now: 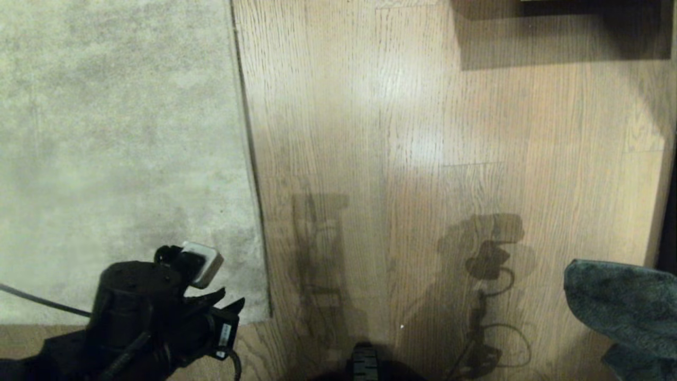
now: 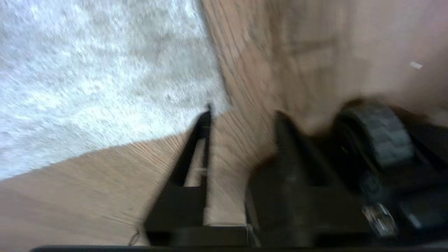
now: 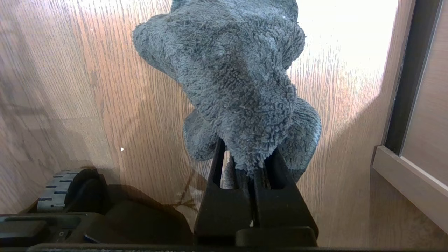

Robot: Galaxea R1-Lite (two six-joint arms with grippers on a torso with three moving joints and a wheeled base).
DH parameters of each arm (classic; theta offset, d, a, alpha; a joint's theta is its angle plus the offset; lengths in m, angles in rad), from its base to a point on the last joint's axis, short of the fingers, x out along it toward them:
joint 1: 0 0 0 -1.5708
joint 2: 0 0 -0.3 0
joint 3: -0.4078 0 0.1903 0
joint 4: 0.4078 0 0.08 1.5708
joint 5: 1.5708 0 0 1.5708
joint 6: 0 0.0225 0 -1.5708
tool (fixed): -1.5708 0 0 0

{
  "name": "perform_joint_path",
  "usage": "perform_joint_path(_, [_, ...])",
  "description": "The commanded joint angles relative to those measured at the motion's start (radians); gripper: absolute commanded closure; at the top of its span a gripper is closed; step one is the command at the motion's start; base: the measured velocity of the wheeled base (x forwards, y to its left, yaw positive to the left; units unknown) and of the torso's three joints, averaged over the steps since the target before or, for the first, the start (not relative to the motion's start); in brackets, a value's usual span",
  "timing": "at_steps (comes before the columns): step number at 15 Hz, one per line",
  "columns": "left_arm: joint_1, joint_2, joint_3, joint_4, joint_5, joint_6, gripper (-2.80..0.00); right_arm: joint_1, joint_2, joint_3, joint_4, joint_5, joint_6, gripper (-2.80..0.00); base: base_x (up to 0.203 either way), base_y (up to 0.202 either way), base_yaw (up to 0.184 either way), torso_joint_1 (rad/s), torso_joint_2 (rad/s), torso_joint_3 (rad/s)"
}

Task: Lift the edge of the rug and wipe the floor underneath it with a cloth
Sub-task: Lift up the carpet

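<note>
Nearest, at the lower left of the head view, the black left gripper [image 1: 230, 309] hangs low over the near corner of the large pale grey-beige short-pile rug [image 1: 121, 137]. Its fingertips point toward the thin dark edge trim [image 1: 253, 159], close to where the trim meets the near edge. In the left wrist view the same left gripper [image 2: 241, 117] is blurred, yet floor shows plainly between its two dark fingers [image 2: 196, 154] — the jaws stand parted and grasp nothing. The rug's corner shows between the two fingertips, nearer the left one.

At the lower right of the head view, the small dark grey-teal fuzzy microfibre cloth [image 1: 621, 301] hangs above the boards, well apart from the rug. The right wrist view shows the right gripper [image 3: 245, 164] with its jaws clenched on the lower fold of that cloth [image 3: 238, 77], and the rest of the fabric bunches up beyond the fingertips. A dark wheel [image 3: 57, 190] of the base sits beside it.

Farther out, the light brown wood-grain plank floor [image 1: 423, 132] carries a slight sheen and the arms' shadows — the rug lies flat on it along the left. A dark furniture base [image 1: 560, 32] casts shade at the far right.
</note>
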Motion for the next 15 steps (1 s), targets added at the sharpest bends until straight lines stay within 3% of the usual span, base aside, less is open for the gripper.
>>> perform_joint_path(1, [-0.056,0.137,-0.026,-0.027,0.070,-0.008,-2.80,0.000,0.001,0.000,-0.001,0.000,-0.001,0.00,0.000,0.000,0.000,0.000,0.00,0.000])
perform_joint_path(2, [-0.057,0.154,-0.036,-0.020,0.082,-0.004,-2.80,0.000,0.001,0.000,-0.001,0.000,-0.001,0.00,0.000,0.000,0.000,0.000,0.00,0.000])
perform_joint_path(6, [-0.059,0.268,-0.110,-0.010,0.304,0.031,-2.80,0.000,0.001,0.000,-0.001,0.000,-0.001,0.00,0.000,0.000,0.000,0.000,0.00,0.000])
perform_joint_path(8, [-0.054,0.325,-0.144,-0.010,0.379,0.033,-2.80,0.000,0.001,0.000,-0.001,0.000,-0.001,0.00,0.000,0.000,0.000,0.000,0.00,0.000])
perform_joint_path(15, [-0.019,0.526,-0.279,-0.024,0.491,0.032,-2.80,0.000,0.001,0.000,-0.001,0.000,-0.001,0.00,0.000,0.000,0.000,0.000,0.00,0.000])
